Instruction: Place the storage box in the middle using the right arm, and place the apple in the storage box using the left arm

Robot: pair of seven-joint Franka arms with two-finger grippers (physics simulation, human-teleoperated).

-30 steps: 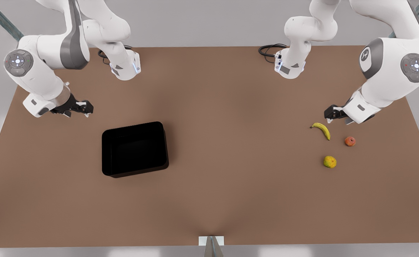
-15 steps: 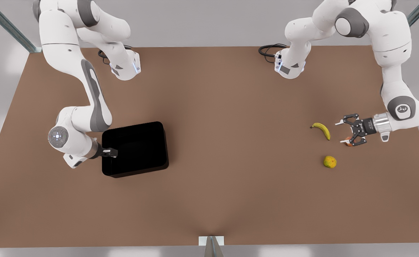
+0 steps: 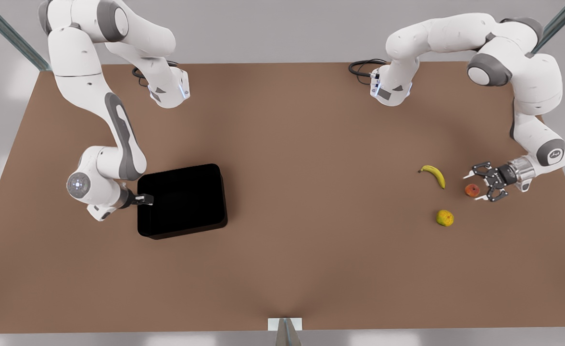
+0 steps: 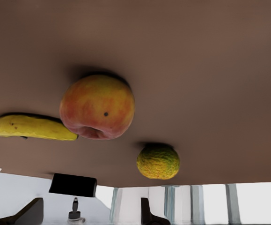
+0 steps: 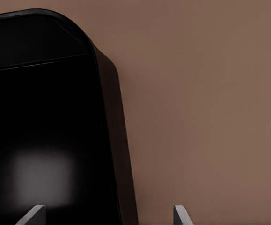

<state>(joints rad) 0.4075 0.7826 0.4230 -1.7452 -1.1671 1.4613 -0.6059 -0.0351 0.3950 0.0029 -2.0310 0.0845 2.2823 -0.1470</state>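
Observation:
The black storage box point(image 3: 181, 199) point(image 5: 41, 117) sits on the brown table point(image 3: 311, 144) toward the front view's left. My right gripper point(image 3: 145, 198) point(image 5: 106, 214) is at the box's left wall, open, with one finger inside the wall and one outside. The small red-orange apple point(image 3: 472, 190) point(image 4: 98, 107) lies on the table at the front view's right. My left gripper point(image 3: 476, 188) point(image 4: 91, 213) is low beside it, open, its fingertips pointing at the apple from the right and close to it.
A yellow banana point(image 3: 433, 175) point(image 4: 32, 127) lies just left of the apple. A yellow-green round fruit point(image 3: 445, 217) point(image 4: 157, 161) lies in front of it. Both arm bases and their cables stand along the table's far edge.
The left gripper has drawn back to the right and lowered, so the apple it partly covered now shows whole. The right gripper has shifted slightly along the box's left wall.

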